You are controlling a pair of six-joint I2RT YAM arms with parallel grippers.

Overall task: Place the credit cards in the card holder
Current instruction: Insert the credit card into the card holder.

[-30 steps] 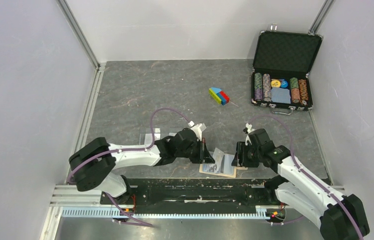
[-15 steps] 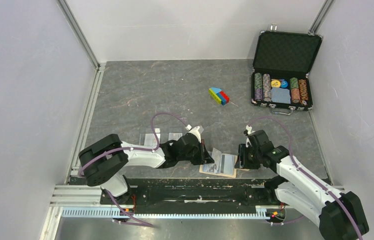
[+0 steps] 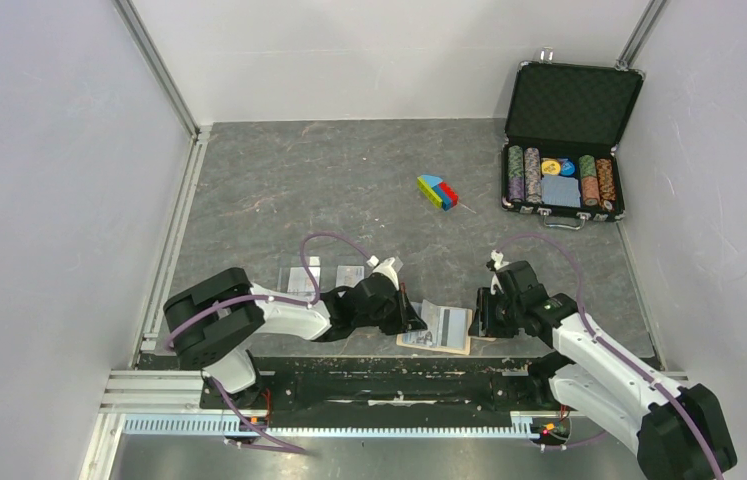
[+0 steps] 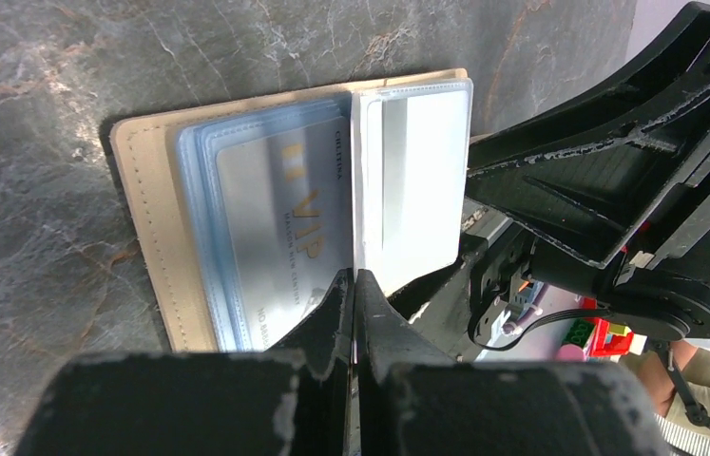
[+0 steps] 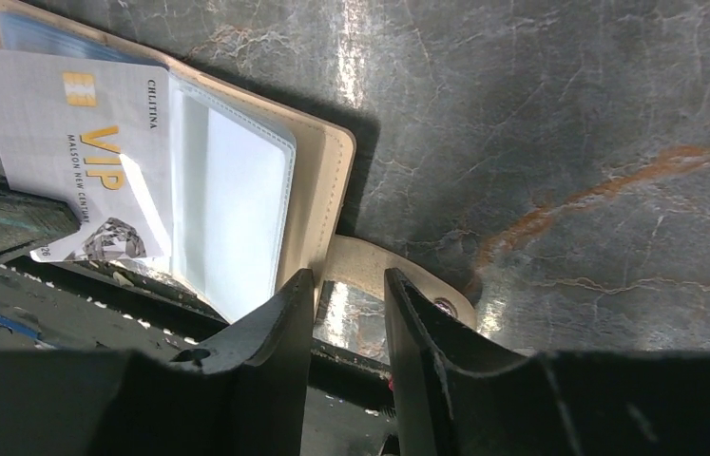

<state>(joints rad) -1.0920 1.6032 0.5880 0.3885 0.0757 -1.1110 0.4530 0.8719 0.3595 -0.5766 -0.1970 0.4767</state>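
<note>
The tan card holder point(image 3: 436, 330) lies open near the table's front edge, its pale pocket panels point(image 4: 408, 180) facing up. A grey VIP credit card point(image 4: 279, 237) with a gold chip point(image 5: 78, 88) lies over the left panels. My left gripper point(image 4: 355, 275) is shut on that card's near edge. The right gripper point(image 5: 348, 277) stands at the holder's right edge with a narrow gap between its fingers, over the snap strap point(image 5: 370, 266). Two more pale cards point(image 3: 301, 277) point(image 3: 350, 274) lie flat behind the left arm.
An open black poker-chip case point(image 3: 564, 170) stands at the back right. A small coloured block point(image 3: 437, 192) lies mid-table. A black rail point(image 3: 379, 375) runs along the front edge just below the holder. Grey walls close in both sides.
The left gripper has come down with the card, and the raised panel now lies flatter. The right jaws have narrowed. A second pale card behind the left arm has come into view.
</note>
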